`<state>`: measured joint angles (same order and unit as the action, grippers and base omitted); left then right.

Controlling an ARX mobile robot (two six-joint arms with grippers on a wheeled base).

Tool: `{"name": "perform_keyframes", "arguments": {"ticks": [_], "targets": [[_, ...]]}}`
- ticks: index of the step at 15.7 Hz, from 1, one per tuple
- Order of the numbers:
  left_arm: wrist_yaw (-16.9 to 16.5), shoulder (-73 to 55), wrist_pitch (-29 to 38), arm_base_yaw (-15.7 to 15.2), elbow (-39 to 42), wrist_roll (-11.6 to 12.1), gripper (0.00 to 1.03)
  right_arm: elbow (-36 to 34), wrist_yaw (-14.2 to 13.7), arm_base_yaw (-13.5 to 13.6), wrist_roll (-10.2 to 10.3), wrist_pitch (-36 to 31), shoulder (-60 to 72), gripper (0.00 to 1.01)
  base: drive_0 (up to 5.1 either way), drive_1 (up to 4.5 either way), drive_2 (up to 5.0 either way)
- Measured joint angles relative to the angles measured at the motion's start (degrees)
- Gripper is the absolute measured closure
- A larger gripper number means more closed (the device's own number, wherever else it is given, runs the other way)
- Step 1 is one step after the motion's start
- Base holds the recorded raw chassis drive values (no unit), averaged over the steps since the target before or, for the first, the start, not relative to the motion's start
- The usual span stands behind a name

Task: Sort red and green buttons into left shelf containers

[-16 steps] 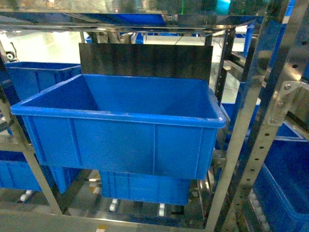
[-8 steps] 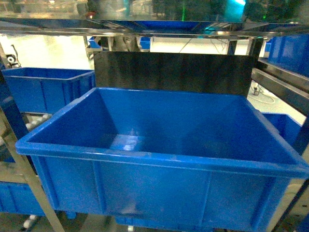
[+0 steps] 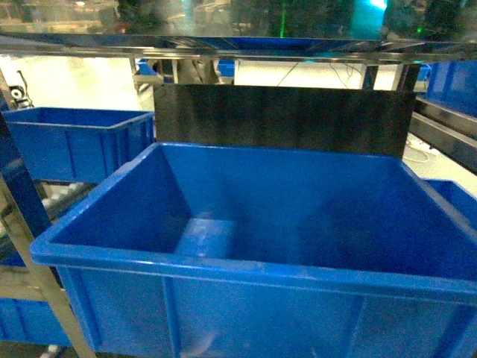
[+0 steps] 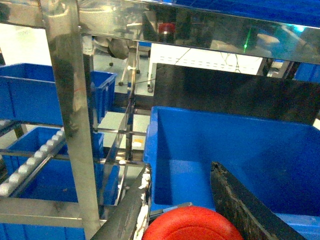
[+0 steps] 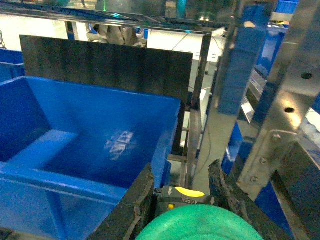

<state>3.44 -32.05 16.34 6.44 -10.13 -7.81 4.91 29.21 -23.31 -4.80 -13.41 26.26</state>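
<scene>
Both buttons carried at the shelf, neither yet over its bin.

The left hand [image 4: 187,210] pinches the red button [image 4: 192,225]; the right hand [image 5: 182,200] pinches the green button [image 5: 200,225]. Risk: released here, short of the blue bin [image 3: 246,272], either cap may strike the rim or the steel upright [image 4: 70,110] and fall outside. Against half a second earlier, the bin looms larger and sits further right in the head view.

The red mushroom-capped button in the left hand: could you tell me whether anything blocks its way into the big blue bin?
Nothing visible does. The red mushroom-capped button sits between the left hand's fingers just short of the large glossy blue plastic bin's near rim. The bin's floor looks bare. A steel shelf upright stands off to the left.
</scene>
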Motion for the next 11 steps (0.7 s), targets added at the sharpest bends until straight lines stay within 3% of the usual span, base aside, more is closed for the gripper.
{"name": "perform_keyframes", "arguments": {"ticks": [1,3,6,11], "targets": [[0.0,0.0,0.0,0.0,0.0,0.0,0.73,0.0,0.0,0.0,0.0,-0.1,0.0,0.72,-4.1,4.52,0.0],[0.4,-0.1,0.2,-0.1,0.1,-0.4,0.73,0.0,0.2,0.0,0.0,-0.2,-0.1,0.72,0.0,0.0,0.0],[0.1,-0.1,0.1,0.0,0.1,-0.8,0.73,0.0,0.2,0.0,0.0,0.0,0.0,0.72,-0.1,4.21,-4.5],[0.1,0.0,0.1,0.0,0.1,-0.8,0.73,0.0,0.2,0.1,0.0,0.1,0.0,0.72,0.0,0.0,0.0]]}}
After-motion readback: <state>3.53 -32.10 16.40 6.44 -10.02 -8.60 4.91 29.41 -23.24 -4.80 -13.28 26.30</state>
